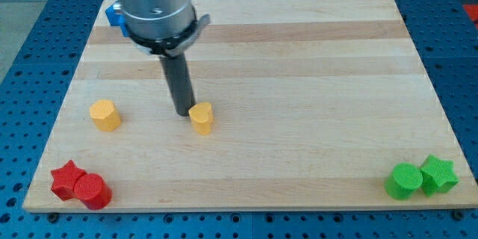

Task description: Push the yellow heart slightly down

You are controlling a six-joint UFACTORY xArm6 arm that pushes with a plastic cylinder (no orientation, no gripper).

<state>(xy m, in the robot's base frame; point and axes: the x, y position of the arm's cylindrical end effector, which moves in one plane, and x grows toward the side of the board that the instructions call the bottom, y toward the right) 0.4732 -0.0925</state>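
The rod descends from the view's top left, and my tip [183, 112] rests on the counter [299, 119] just to the view's left of the yellow heart [201, 117], slightly above its centre and touching or nearly touching it. The arm carries no fingers, so nothing is grasped.

The yellow heart sits left of the counter's centre. A second yellow block [104, 114], roughly hexagonal, lies farther to the view's left, well apart from the heart.

At the bottom left corner, a red star [66, 179] touches a red cylinder [92, 190]. At the bottom right corner, a green cylinder [404, 180] touches a green star [438, 174]. A blue block [114, 15] shows at the top left edge, partly hidden by the arm; its shape cannot be determined.
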